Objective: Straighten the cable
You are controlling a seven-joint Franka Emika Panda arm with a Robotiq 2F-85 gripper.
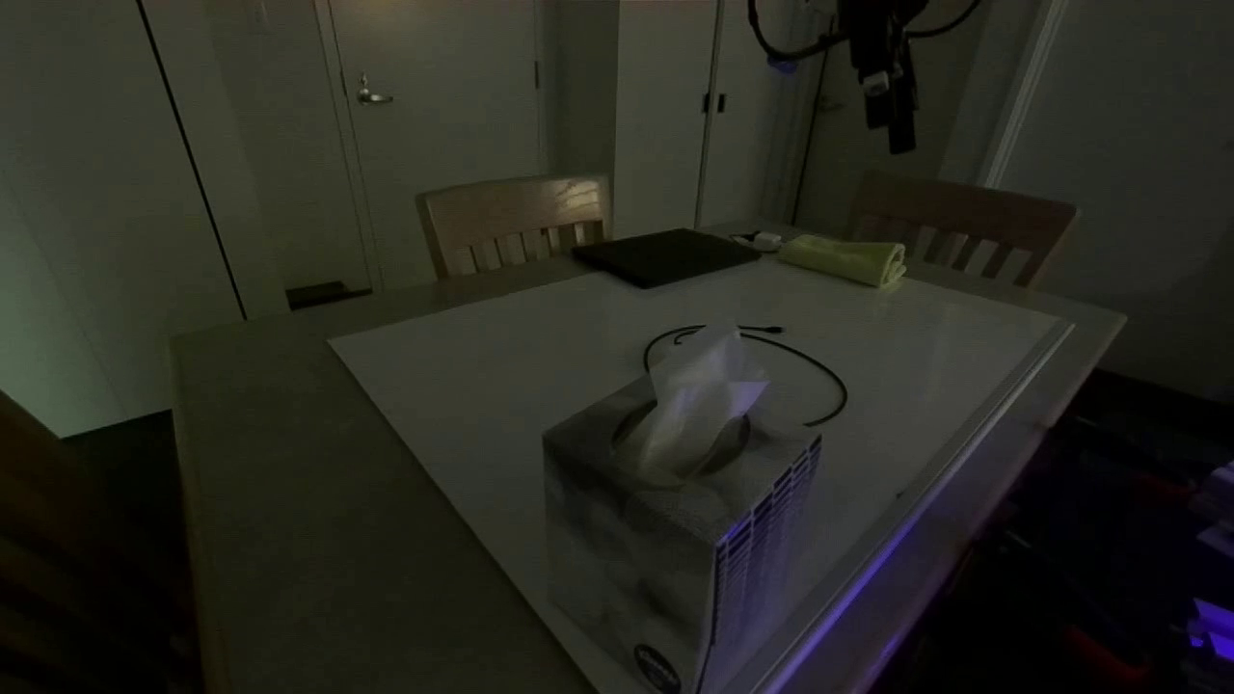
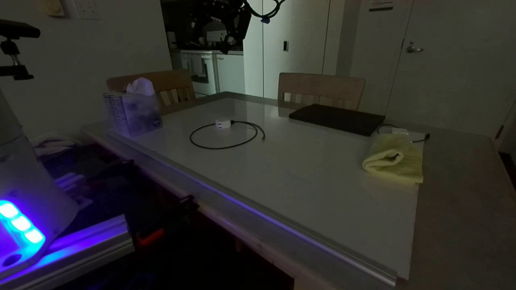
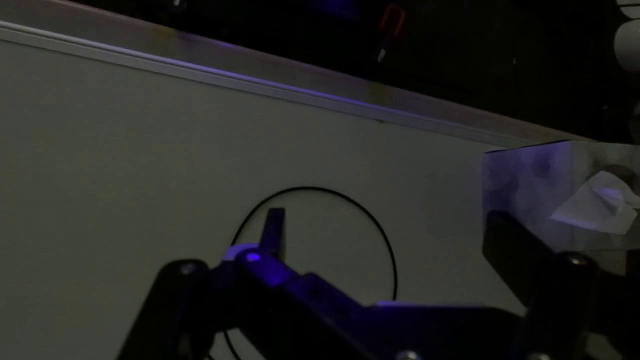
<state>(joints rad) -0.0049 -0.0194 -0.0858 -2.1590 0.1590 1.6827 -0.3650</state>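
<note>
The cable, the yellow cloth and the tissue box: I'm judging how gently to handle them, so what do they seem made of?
Cable: probably a plastic or rubber jacket, dull black; it lies in a smooth, even curve.
Yellow cloth: soft fabric, matt-looking, fiber unclear; thick, rounded folds.
Tissue box: likely thin cardboard; crisp edges and printed pattern, though dim light leaves its gloss open.

Dim lighting, with deep shadow beneath the tabletop (image 2: pixel 455 201); blue lamps (image 2: pixel 21 223) glow, overexposed, and violet glare streaks the metal rail (image 2: pixel 266 216).

In the wrist view, the gripper (image 3: pixel 386 212) partly hides the cable (image 3: pixel 307 188).
</note>
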